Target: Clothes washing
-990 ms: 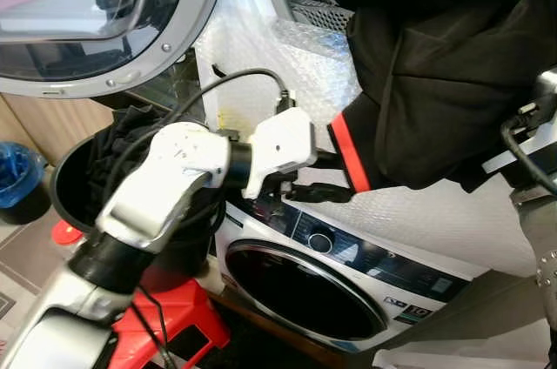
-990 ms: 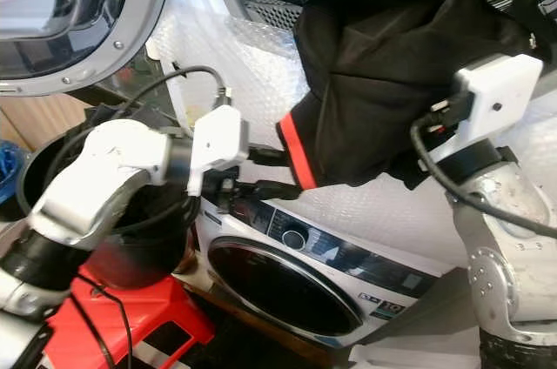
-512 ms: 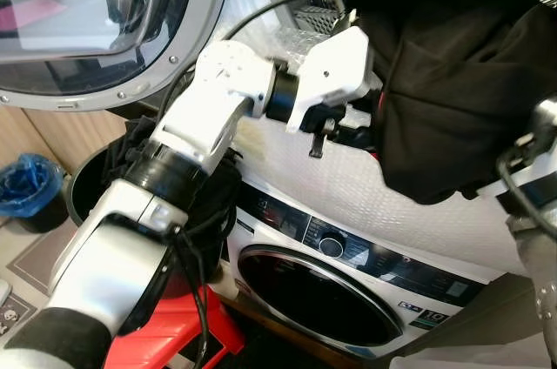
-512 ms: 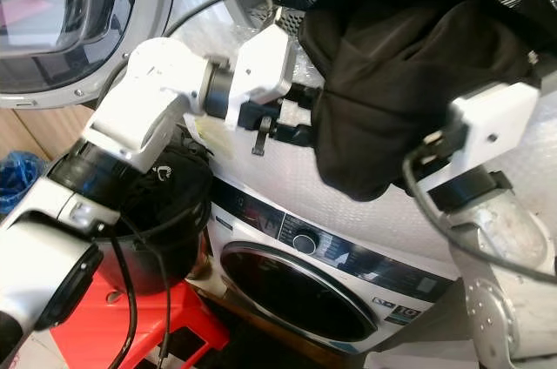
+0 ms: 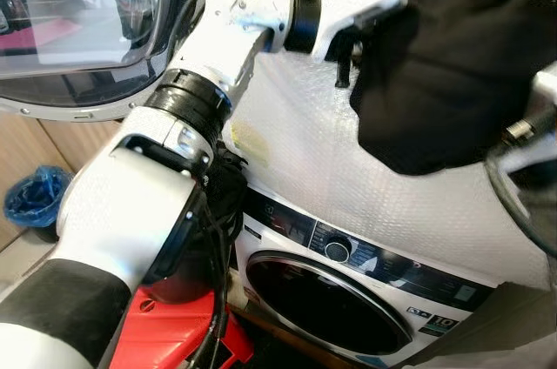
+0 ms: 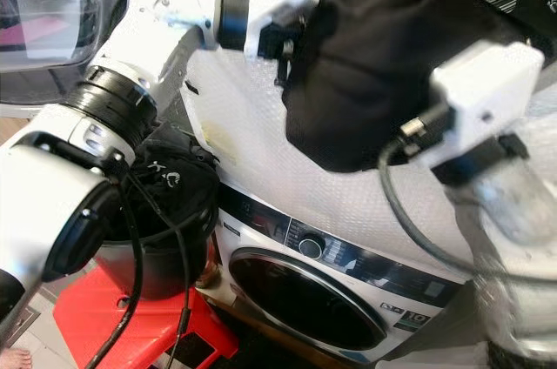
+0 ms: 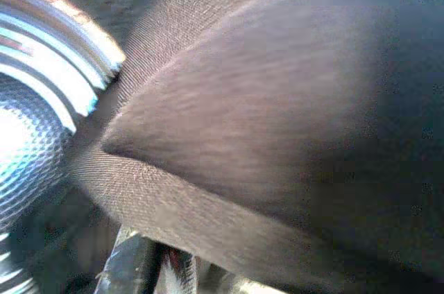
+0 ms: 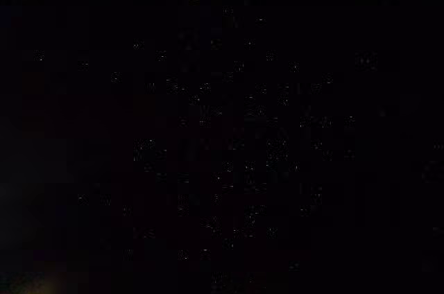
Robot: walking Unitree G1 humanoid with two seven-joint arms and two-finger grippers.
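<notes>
You see a black garment (image 5: pixel 452 73) bunched high at the right of the scene, pressed toward the ribbed metal mouth of the upper drum (image 7: pixel 41 107), which sits above a lower washing machine (image 5: pixel 348 291) with its door shut. The left tool (image 5: pixel 352 47) reaches up from the left and meets the garment's left edge; its fingers are buried in the cloth, so you cannot tell whether they are clenched or released. The right tool, beyond the white wrist housing (image 6: pixel 483 99), is wholly under the fabric, and its state too cannot be told; its wrist view is dark, probably because the cloth covers it. Both arms likely hold the load high so that it clears the drum's lip. The upper door (image 5: pixel 78 30) stands open at far left. A black bucket (image 6: pixel 161 221) of dark laundry rests on a red stool (image 6: pixel 113 317) at near left, within reach for a further load.
</notes>
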